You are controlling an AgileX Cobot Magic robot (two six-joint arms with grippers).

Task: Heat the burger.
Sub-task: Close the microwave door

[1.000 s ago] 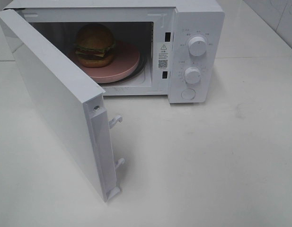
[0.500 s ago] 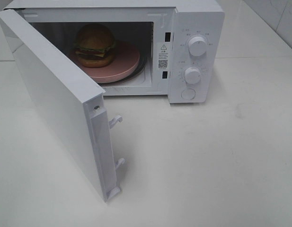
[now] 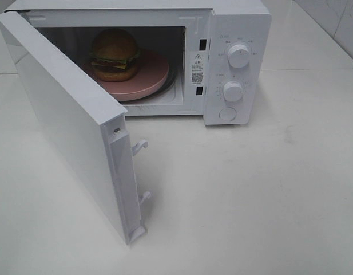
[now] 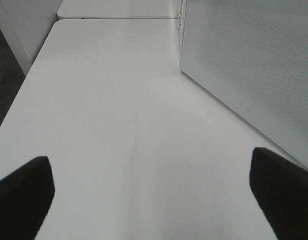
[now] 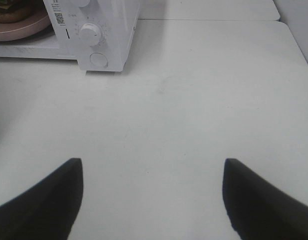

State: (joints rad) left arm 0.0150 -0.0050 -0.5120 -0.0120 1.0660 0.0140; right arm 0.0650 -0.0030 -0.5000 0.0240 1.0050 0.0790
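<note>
Left fingers [image 4: 21,197] and right fingers [image 5: 44,200] stand wide apart, empty, well away from the burger [image 3: 114,55] inside the microwave [image 3: 250,26].

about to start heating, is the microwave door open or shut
Open: the microwave door stands wide, latch hooks exposed, burger visible inside.

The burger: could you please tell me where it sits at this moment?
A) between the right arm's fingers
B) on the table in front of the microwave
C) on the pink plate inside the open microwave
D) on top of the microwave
C: the burger rests on the pink plate inside the microwave, whose door stands wide open.
</note>
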